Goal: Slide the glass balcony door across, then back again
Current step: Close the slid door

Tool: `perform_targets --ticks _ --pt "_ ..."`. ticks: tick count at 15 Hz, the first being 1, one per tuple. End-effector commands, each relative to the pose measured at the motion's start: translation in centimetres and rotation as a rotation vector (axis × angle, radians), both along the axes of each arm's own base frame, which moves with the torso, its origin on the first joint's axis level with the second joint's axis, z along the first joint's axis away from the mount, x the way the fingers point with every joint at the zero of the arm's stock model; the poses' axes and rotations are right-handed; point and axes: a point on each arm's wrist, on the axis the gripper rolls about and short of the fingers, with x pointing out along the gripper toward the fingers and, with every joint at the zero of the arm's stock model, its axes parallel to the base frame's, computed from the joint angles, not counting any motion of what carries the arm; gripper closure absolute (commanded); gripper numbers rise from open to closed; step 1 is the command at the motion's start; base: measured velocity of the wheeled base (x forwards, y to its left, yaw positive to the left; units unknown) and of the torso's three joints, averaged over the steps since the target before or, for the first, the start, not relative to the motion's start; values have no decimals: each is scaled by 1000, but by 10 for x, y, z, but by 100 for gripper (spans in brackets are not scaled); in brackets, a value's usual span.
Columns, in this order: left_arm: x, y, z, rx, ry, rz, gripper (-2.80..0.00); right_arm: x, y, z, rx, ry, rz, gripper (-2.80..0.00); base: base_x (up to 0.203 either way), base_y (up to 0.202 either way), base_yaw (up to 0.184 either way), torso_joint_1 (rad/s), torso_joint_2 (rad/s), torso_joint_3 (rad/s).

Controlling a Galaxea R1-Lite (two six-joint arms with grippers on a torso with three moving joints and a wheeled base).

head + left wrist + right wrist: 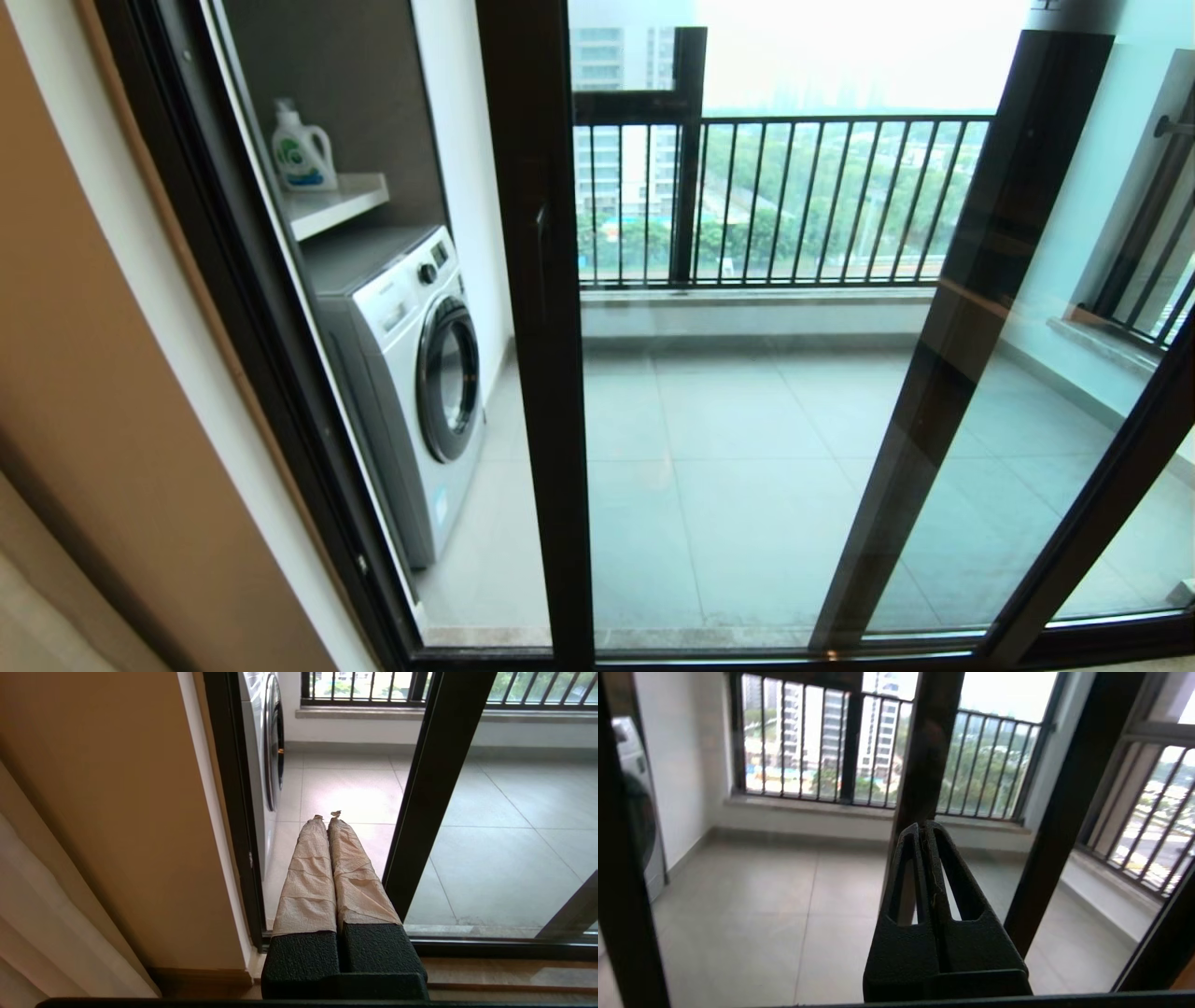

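The glass balcony door (pixel 551 448) is a tall clear pane in a dark frame, and its bar handle (pixel 541 257) sits on the upright near the middle of the head view. A gap seems to stand between that upright and the outer frame (pixel 280 392) on the left. Neither arm shows in the head view. My left gripper (pixel 327 814), its fingers (pixel 308 877) wrapped in beige paper, is shut and empty, low by the threshold, pointing into the gap beside the door's upright (pixel 434 788). My right gripper (pixel 923 826) is shut and empty before a brown upright (pixel 927 756).
A white washing machine (pixel 411 373) stands on the balcony's left, with a detergent bottle (pixel 301 151) on a shelf above. A second dark-framed glass panel (pixel 971 308) sits to the right. Black railing bars (pixel 822 201) close the far side. A beige wall (pixel 117 812) lies left of the frame.
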Motion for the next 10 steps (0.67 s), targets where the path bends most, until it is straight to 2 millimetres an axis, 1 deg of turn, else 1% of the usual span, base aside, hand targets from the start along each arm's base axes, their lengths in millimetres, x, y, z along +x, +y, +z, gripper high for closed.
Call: perform_targets --ticks 1,2,3,4,6,10 --pt "0 0 0 0 3 0 0 20 2 -48 -17 144 67 0 0 0 0 0 0 0" --pt "0 0 0 0 1 0 0 30 2 -69 -26 197 87 0 0 0 0 0 0 0" --pt "0 0 0 0 1 0 0 35 2 -82 -16 225 102 0 0 0 0 0 0 0" --pt "0 0 0 0 1 0 0 36 3 -88 13 242 116 0 0 0 0 0 0 0" --pt "0 0 0 0 1 0 0 36 2 -86 117 239 129 0 0 0 0 0 0 0" --pt "0 0 0 0 1 0 0 36 2 -86 127 236 118 0 0 0 0 0 0 0"
